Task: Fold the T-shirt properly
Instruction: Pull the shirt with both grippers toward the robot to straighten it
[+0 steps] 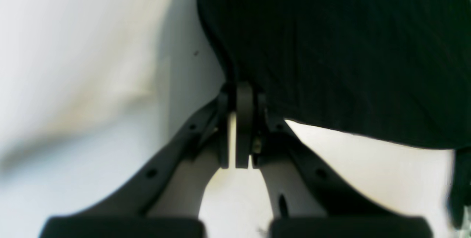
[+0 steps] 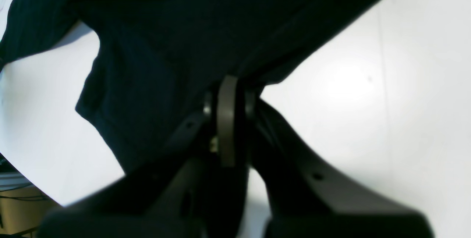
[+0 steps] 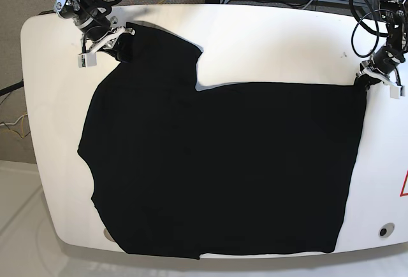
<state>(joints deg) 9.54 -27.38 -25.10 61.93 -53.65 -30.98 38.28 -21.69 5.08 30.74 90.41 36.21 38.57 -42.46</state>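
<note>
The T-shirt [image 3: 223,162] lies spread flat over most of the white desk [image 3: 274,41], black side up, its body running from the left part of the base view to the right, with its near edge close to the desk's near rim. 1 sleeve sticks out toward the far left corner, and a second sleeve lies at the near left corner of the cloth

The left pincer [image 1: 243,94] sits at the shirt's far right corner in the base view [image 3: 368,78], right at the hem corner. In the left wrist view its 2 fingers are pressed together with the edge of the black cloth pinched between the tips, so it is closed on the T-shirt [image 1: 331,54]. The cloth fans away from the tips across the upper right of that view, with bare desk [image 1: 92,65] to the left and below

The right pincer [image 2: 228,91] is at the far left sleeve in the base view [image 3: 118,40]. In the right wrist view its fingers are also drawn tight together, gripping a fold of the T-shirt [image 2: 176,39] at the tips; the cloth hangs in folds to the left of the fingers, and the desk [image 2: 368,83] shows bright white to the right

The 2 pincers are well apart, at opposite ends of the shirt's far edge
</note>
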